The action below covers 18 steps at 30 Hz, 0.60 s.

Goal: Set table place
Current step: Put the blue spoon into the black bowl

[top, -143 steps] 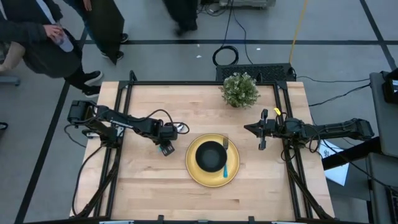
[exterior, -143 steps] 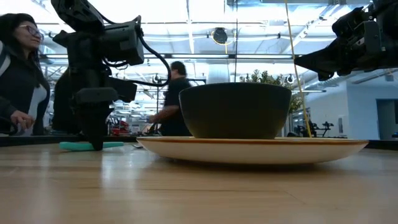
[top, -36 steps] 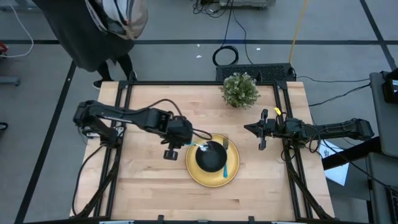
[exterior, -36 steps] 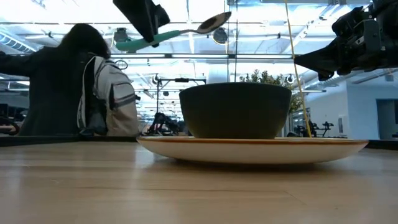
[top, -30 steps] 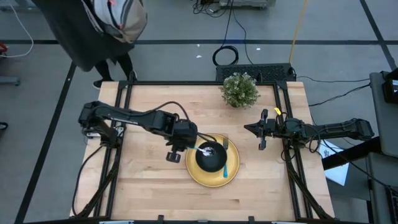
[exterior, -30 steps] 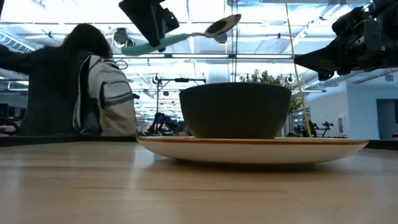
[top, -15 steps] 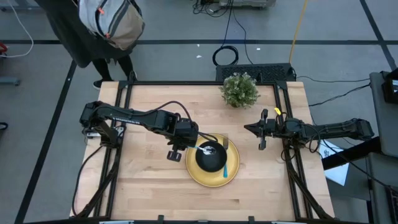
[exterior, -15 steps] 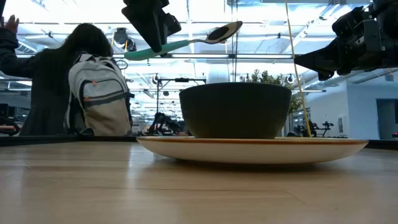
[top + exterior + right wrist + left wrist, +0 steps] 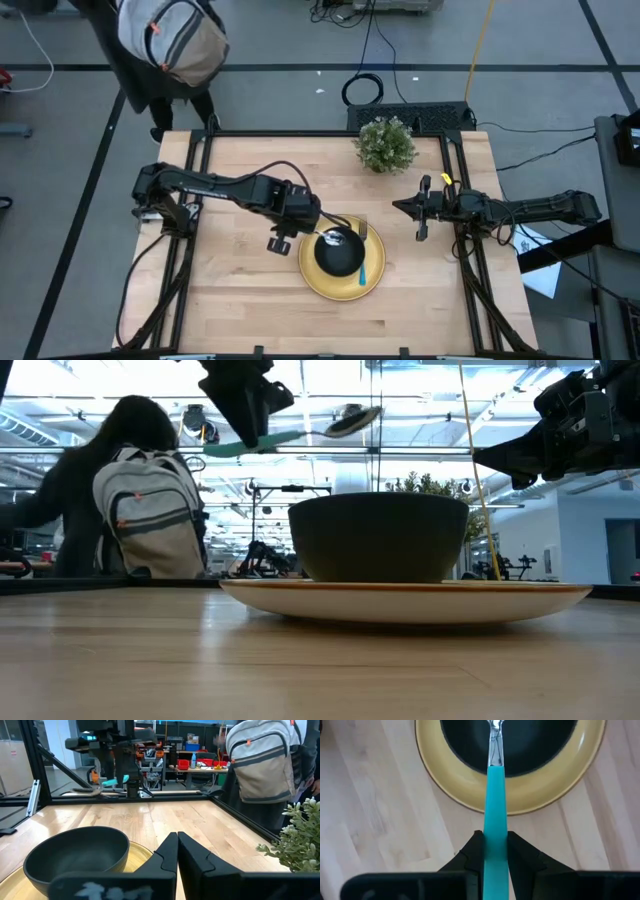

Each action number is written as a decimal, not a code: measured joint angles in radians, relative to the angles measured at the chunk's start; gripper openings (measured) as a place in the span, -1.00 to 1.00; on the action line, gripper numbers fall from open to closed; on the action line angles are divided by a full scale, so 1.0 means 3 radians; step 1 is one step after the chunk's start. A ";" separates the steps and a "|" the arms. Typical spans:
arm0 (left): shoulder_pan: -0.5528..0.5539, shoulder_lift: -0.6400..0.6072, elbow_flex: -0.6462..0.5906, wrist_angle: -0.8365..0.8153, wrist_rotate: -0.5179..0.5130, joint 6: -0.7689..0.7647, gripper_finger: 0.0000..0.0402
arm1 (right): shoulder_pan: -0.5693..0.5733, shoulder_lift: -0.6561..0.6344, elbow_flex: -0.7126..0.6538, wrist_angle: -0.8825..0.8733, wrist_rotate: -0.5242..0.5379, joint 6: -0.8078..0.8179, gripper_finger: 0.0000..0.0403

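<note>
1. Holding the spoon (image 9: 495, 815) by its turquoise handle, the left pincer (image 9: 297, 228) now sits at the plate's left rim, near the desk's centre; its fingers (image 9: 470, 856) are clamped on both sides of the handle.
2. Over the last second the arm has barely moved, and the spoon's metal end has stayed over the black bowl (image 9: 340, 253).
3. Low view: spoon (image 9: 300, 432) has levelled out, riding well above the bowl (image 9: 378, 538), not touching it.
4. Fork (image 9: 362, 229) with turquoise handle already lies on the plate's right side, beside the bowl. Bowl sits on the plate, plate sits centre of the desk (image 9: 240, 300), slightly toward the near edge.
5. Right pincer (image 9: 422, 222) hangs near the right edge, fingers (image 9: 169, 851) pressed together on nothing; unchanged.
6. Potted plant (image 9: 386, 145) stands at the far edge, apart from the setting.
7. Person with backpack (image 9: 170, 40) is beyond the far-left corner, clear of the arms.
8. Judgement: the spoon is the last piece to place; lowering and release are not yet done.
</note>
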<state>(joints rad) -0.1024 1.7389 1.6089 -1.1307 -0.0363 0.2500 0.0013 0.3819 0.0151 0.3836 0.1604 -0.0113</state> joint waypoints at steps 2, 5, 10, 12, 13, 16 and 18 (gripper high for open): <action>0.0001 0.0110 0.0116 -0.0087 -0.0027 -0.0012 -0.72 | 0.0001 -0.0001 0.0000 0.0000 0.0001 0.0000 -1.00; 0.0015 0.0349 0.0381 -0.0222 -0.0032 -0.0002 -0.72 | 0.0000 0.0000 0.0000 0.0000 0.0000 0.0003 -1.00; 0.0019 0.0680 0.0739 -0.0464 -0.0055 0.0063 -0.72 | 0.0000 0.0000 0.0000 -0.0003 0.0000 0.0023 -1.00; 0.0019 0.0777 0.0858 -0.0606 -0.0090 0.0088 -0.72 | 0.0000 -0.0001 0.0000 -0.0006 0.0001 0.0023 -1.00; 0.0019 0.0836 0.0911 -0.0678 -0.0147 0.0089 -0.72 | 0.0001 0.0000 0.0000 -0.0008 0.0000 0.0023 -1.00; 0.0003 0.1027 0.1069 -0.0846 -0.0407 0.0089 -0.72 | 0.0000 0.0000 -0.0001 -0.0004 0.0001 0.0024 -1.00; -0.0016 0.1124 0.1138 -0.0991 -0.0557 0.0089 -0.72 | 0.0000 0.0000 -0.0001 -0.0004 0.0001 0.0024 -1.00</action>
<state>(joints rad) -0.1072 2.0761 1.9502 -1.4279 -0.2035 0.2768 0.0013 0.3820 0.0147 0.3824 0.1608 -0.0040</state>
